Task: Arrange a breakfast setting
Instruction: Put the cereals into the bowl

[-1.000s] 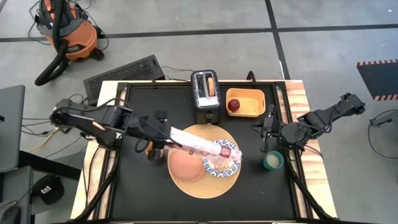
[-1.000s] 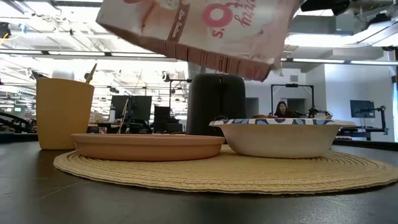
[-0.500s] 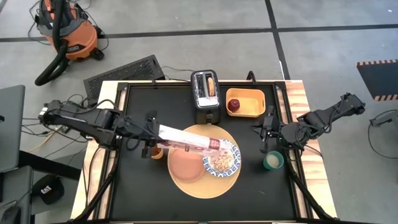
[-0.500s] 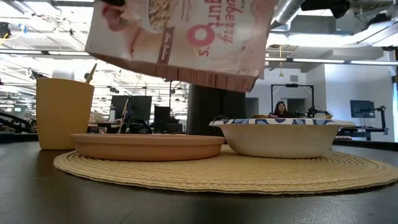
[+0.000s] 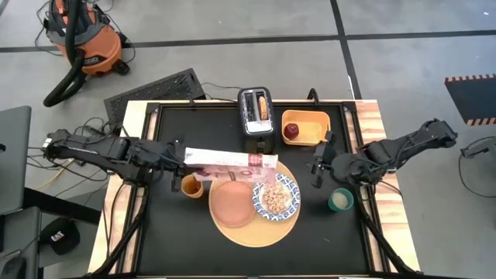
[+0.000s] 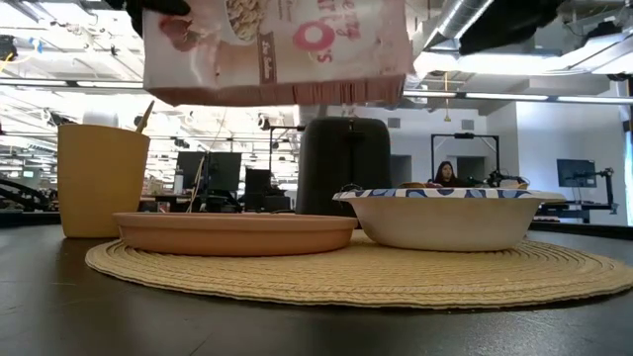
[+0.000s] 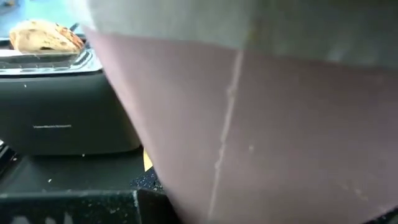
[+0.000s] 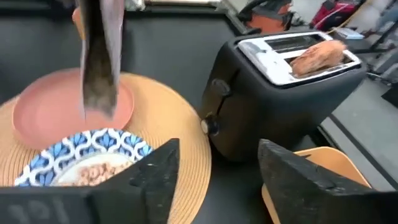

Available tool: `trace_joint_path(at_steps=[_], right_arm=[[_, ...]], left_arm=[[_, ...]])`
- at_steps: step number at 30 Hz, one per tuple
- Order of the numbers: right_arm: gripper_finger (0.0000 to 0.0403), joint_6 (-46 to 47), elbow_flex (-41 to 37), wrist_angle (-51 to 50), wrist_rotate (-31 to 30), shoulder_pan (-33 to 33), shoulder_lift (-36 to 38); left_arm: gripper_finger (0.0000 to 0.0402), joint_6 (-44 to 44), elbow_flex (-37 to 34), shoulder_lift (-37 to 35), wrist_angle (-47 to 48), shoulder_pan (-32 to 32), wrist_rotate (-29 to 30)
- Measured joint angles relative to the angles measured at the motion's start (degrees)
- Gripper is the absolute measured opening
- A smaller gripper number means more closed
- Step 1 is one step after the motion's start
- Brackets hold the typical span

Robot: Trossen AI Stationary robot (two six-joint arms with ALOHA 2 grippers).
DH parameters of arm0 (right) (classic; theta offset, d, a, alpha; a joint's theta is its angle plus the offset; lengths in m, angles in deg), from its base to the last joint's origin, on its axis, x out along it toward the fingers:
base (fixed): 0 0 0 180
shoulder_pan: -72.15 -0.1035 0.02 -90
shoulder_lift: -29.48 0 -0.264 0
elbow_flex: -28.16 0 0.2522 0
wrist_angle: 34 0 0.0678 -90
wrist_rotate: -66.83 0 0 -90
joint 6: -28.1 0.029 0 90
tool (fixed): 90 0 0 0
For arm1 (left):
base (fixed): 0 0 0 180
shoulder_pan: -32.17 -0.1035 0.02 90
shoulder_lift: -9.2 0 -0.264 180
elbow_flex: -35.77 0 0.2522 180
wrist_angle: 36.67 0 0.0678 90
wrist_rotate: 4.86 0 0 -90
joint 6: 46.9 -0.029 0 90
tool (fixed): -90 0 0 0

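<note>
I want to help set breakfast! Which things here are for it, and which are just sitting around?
For breakfast: round placemat, pink plate, blue-and-white dish with cereal, cereal bag, apple, bread, toaster, yellow tray, yellow cup, green cup.

Just sitting around: vacuum, black cap.

Even overhead light, shadows soft and faint. Low view backlit by bright ceiling lights (image 6: 514, 61). Left wrist view filled by blurred pink bag (image 7: 261, 124). Right wrist fingers (image 8: 155, 168) out of focus.
</note>
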Motion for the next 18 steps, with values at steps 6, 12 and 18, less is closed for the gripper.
trace_joint_path(at_steps=[6,12,18], right_arm=[[0.0264,-1.6,0.0,0.2,3.0,1.4,-3.0],[0.0265,-7.3,-1.6,11.4,3.0,1.4,-5.9],[0.0265,-19.4,-7.5,35.7,3.2,3.1,-10.1]], left_arm=[[0.0119,0.0,-2.9,-5.5,-3.5,-0.7,0.0],[0.0119,-1.7,-4.5,-8.1,-7.8,-0.6,0.0],[0.0119,-5.5,-6.6,-8.6,-15.6,-0.6,0.1]])
